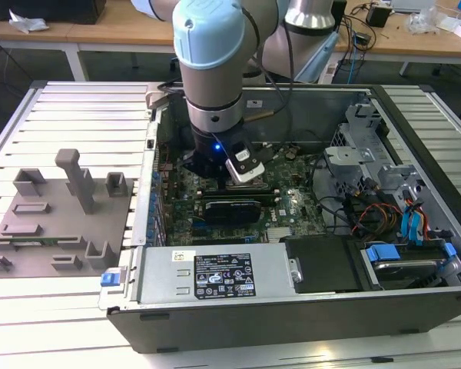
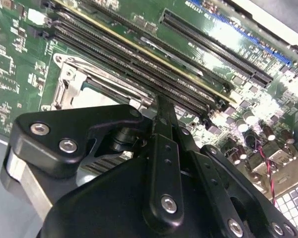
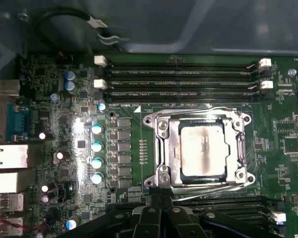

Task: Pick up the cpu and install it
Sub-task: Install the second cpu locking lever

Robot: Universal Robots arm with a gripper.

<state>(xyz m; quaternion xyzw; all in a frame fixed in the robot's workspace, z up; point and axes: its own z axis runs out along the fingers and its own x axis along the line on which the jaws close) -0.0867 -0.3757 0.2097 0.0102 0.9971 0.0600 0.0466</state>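
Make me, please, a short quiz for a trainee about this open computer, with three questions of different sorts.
1. True or false: the chip lies inside the socket frame.
2. The tool is: A) holding the chip, B) shut and empty, C) wide open.
3. Fill in: in the exterior view, the grey plate lies outside the case, on that view's ___.
Key: 1 true; 2 B; 3 left.

Pale silvery cpu in a grey metal socket frame, green motherboard, black end effector.
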